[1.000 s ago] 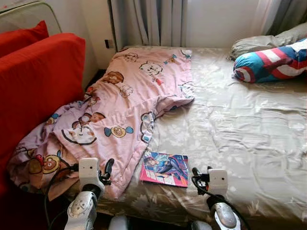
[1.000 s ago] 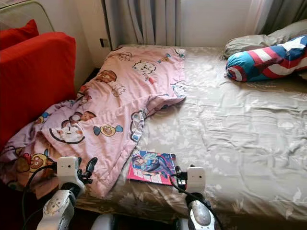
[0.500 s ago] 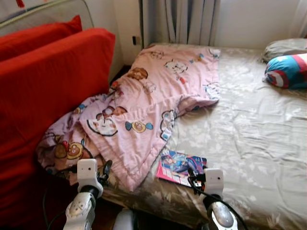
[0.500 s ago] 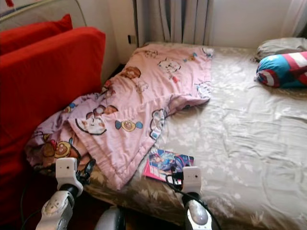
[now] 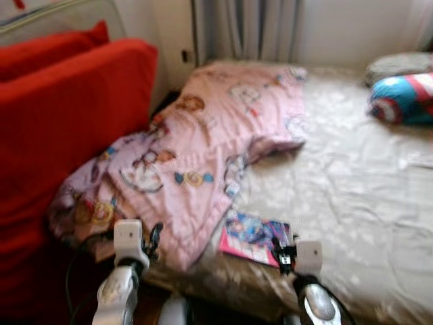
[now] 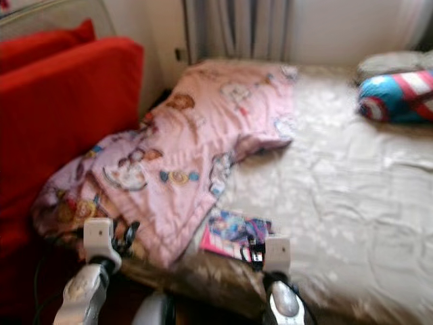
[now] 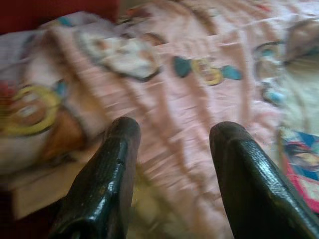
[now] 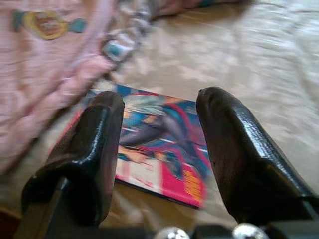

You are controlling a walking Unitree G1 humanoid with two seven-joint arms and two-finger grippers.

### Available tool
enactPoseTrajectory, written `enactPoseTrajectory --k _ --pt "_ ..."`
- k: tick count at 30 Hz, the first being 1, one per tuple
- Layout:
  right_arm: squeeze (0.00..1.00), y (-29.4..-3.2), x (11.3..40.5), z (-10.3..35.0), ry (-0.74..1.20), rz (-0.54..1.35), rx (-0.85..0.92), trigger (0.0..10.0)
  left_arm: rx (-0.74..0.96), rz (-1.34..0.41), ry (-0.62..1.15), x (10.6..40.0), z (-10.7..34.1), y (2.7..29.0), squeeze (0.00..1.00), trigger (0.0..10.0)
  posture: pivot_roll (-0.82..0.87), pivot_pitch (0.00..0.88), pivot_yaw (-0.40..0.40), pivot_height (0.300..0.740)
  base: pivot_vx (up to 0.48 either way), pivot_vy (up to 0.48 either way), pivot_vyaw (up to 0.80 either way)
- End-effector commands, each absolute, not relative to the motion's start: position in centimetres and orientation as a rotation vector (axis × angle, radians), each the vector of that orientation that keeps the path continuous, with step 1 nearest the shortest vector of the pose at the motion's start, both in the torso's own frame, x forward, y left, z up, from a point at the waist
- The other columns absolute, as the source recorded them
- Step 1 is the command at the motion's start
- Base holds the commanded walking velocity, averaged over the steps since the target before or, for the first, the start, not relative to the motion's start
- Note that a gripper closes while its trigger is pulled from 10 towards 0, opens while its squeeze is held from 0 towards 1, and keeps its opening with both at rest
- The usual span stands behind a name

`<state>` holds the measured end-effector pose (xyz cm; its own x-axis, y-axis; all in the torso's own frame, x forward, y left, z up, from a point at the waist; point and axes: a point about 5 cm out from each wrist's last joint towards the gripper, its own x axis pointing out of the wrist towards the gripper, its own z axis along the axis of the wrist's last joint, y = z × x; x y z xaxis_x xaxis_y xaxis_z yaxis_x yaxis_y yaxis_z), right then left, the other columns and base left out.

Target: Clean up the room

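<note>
Change from half a second ago: whole head view shifted slightly and now blurred, a camera move; blanket, comic book and pillows lying as before.
Left gripper (image 7: 172, 144): raised at the near left edge of the bed, fingers (image 7: 107, 174) spread, nothing between them; pointed at the blanket's hanging edge.
Right gripper (image 8: 159, 149): raised at the near edge of the bed, fingers (image 8: 89, 149) spread and empty; aimed at the comic book, seemingly above and not touching it.
Comic book (image 5: 254, 238): flat on the bed (image 5: 352, 203) near its front edge, just beside the blanket's lowest corner; cover art unreadable through blur.
Blanket (image 5: 203, 149): pink, cartoon-printed, crumpled over the bed's left side, one end spilling off toward the red sofa (image 5: 61, 135).
Striped pillow (image 5: 402, 98): blue, red and white, at the far right, cut off by the frame edge.
Grey pillow (image 5: 399, 64): behind the striped one, partly cut off.
Curtains (image 5: 247, 30): behind the bed, top cut off.
</note>
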<state>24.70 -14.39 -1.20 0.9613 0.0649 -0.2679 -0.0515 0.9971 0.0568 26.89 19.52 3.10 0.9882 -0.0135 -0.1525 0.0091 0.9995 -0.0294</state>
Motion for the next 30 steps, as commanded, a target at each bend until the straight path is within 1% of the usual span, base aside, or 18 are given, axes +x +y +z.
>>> enactPoseTrajectory --k 1,10,14,17,20,22,30 --pt "0.00 -14.04 24.75 -1.13 0.268 0.067 0.052 10.0 -0.034 -0.004 0.161 26.68 2.88 19.77 0.00 10.0 -0.01 0.041 0.041 0.641 0.000 0.000 0.48" --pt "0.00 -14.28 25.13 -0.71 0.244 0.056 0.070 10.0 -0.033 -0.013 0.155 26.82 2.94 19.50 0.00 10.0 -0.01 0.025 0.041 0.641 0.000 0.000 0.05" --pt "0.00 -14.21 25.15 -0.76 0.251 0.063 0.047 10.0 -0.033 -0.018 0.152 26.90 3.00 19.39 0.00 10.0 -0.01 0.016 0.043 0.641 0.000 0.000 0.00" --pt "0.00 -14.19 25.21 -0.69 0.246 0.054 0.062 10.0 -0.033 -0.019 0.151 26.92 3.03 19.36 0.00 10.0 -0.01 0.013 0.043 0.641 0.000 0.000 0.65" --pt "0.00 -14.21 25.25 -0.60 0.237 0.051 0.057 10.0 -0.031 -0.020 0.150 26.96 3.05 19.32 0.00 10.0 -0.01 0.013 0.044 0.618 0.000 0.000 0.15" --pt "0.00 -14.24 25.21 -0.37 0.211 0.049 0.066 10.0 -0.031 -0.020 0.149 26.97 3.07 19.30 0.00 10.0 -0.01 0.018 0.043 0.618 0.000 0.000 0.00" --pt "0.00 -14.29 25.11 -0.50 0.219 0.041 0.057 10.0 -0.030 -0.020 0.154 26.88 2.95 19.24 0.00 10.0 -0.01 0.033 0.043 0.618 0.000 0.000 0.00"
